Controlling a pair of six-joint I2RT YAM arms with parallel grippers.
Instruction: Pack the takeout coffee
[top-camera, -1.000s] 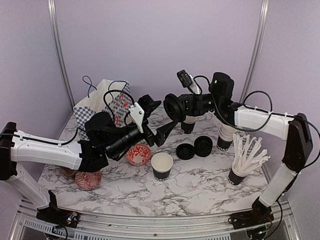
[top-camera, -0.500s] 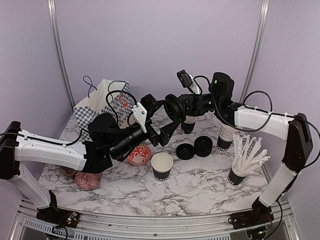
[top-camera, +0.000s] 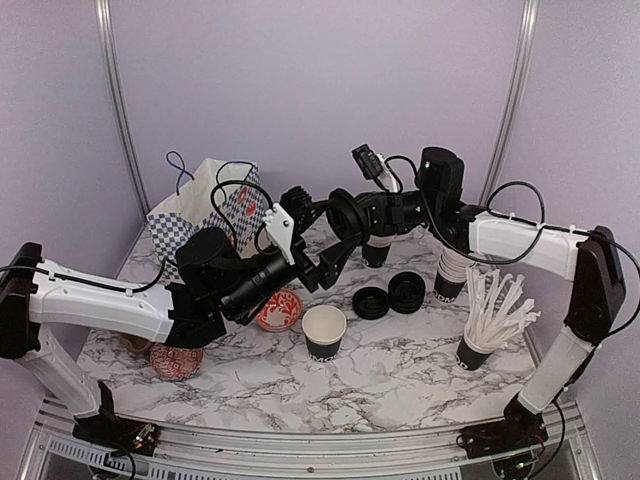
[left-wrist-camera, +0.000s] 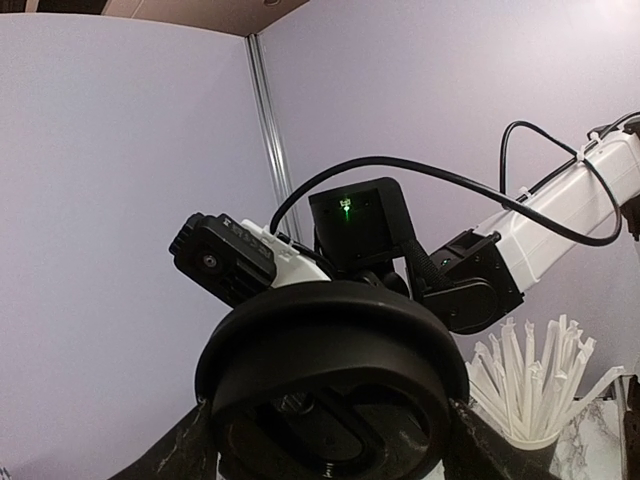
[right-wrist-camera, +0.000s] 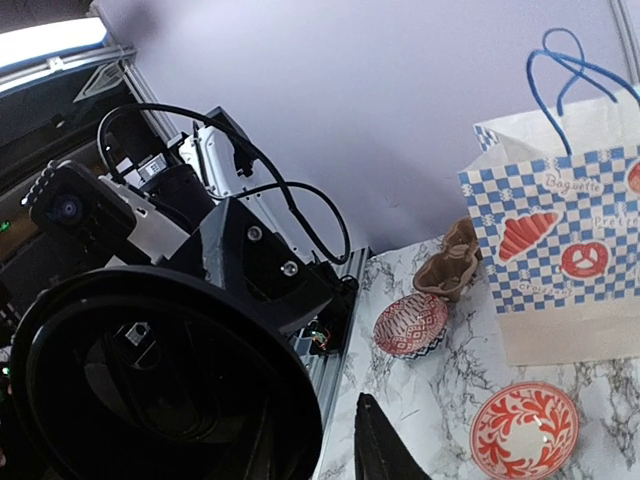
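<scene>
My right gripper (top-camera: 360, 213) is partly open around a round black lid (top-camera: 345, 216) and holds it on edge in the air over the back of the table. My left gripper (top-camera: 320, 232) is open, with one finger on each side of that lid. In the left wrist view the lid (left-wrist-camera: 330, 385) fills the space between my fingers (left-wrist-camera: 190, 452); I cannot tell whether they touch it. In the right wrist view the lid (right-wrist-camera: 150, 380) hides one finger. An open black cup (top-camera: 324, 330) with a cream inside stands below on the marble table (top-camera: 400, 370).
Two more black lids (top-camera: 388, 296) lie right of the open cup, and another black cup (top-camera: 377, 251) stands behind them. A cup stack (top-camera: 450, 272) and a cup of white straws (top-camera: 492, 318) are at the right. Red bowls (top-camera: 277, 308) and a checked paper bag (top-camera: 200, 210) are at the left.
My left gripper has barely moved, and its open fingers still sit around the lid. The right gripper has shifted slightly left with the lid.
</scene>
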